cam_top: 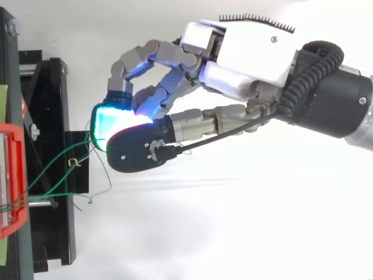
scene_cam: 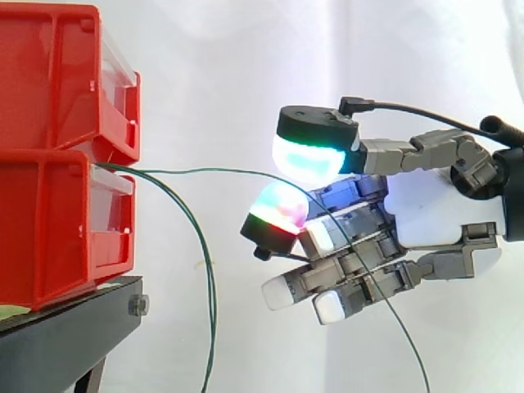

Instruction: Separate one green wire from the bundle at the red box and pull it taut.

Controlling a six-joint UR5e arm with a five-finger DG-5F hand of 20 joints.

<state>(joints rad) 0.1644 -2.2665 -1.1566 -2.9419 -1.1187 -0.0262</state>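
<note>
1. Fingers (scene_cam: 282, 209): one finger, its pad glowing magenta and green, is closed up under the thumb pad (scene_cam: 309, 155), which glows cyan-green. These two pinch one green wire (scene_cam: 221, 170) between them.
2. The other fingers lie below the pinching pair. They are loosely bent and slightly apart, their pads are white, and they hold nothing.
3. Hand (scene_cam: 438, 209): the palm is upright, with the fingertips directed toward the red boxes.
4. Ahead of the pinch, the green wire runs out past the fingertips almost level, with a slight upward bow. It enters at the join between the upper red box (scene_cam: 49, 74) and the lower red box (scene_cam: 49, 229).
5. Behind the pinch, the same wire slants down across the front of the lower fingers and hangs free beneath the hand.
6. The other green strands (scene_cam: 210, 295) leave the same join and droop steeply downward between the fingertips and the boxes, clear of every pad.
7. The boxes are stacked on a black stand (scene_cam: 65, 336), well apart from the fingertips and beyond them.
8. From above, several strands fan from the box front toward the glowing pads. Whether a second strand reaches the pinch cannot be told.
</note>
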